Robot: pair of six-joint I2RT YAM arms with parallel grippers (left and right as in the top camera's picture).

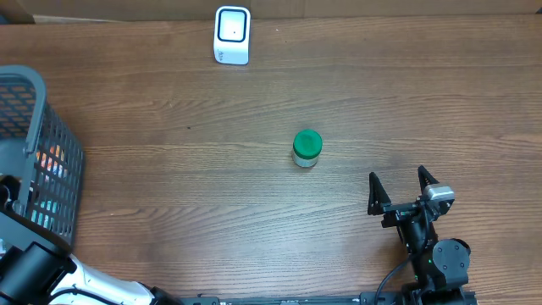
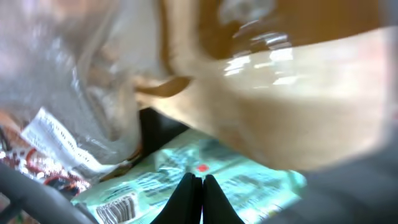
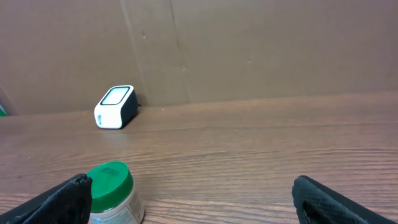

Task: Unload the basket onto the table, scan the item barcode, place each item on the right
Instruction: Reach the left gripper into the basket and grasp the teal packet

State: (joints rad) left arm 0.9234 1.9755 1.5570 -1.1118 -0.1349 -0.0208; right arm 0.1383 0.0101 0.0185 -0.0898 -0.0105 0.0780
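Deep inside the grey basket point(image 1: 51, 127), my left gripper point(image 2: 195, 178) is shut, its black fingertips pressed together right over a pale green packet point(image 2: 249, 180). Whether any of the packet's film is pinched does not show. A barcode point(image 2: 118, 207) is printed near the packet's left end. Clear and tan bags point(image 2: 292, 93) crowd above it. The white scanner point(image 1: 232, 35) stands at the table's far edge, also visible in the right wrist view as the scanner point(image 3: 115, 107). My right gripper point(image 1: 403, 188) point(image 3: 193, 193) rests open at the front right, holding nothing.
A small jar with a green lid point(image 1: 306, 148) stands mid-table, just ahead and left of the right gripper; the right wrist view shows the jar point(image 3: 111, 186) beside the left finger. A brown cardboard wall point(image 3: 249, 50) backs the table. The basket holds several packaged goods.
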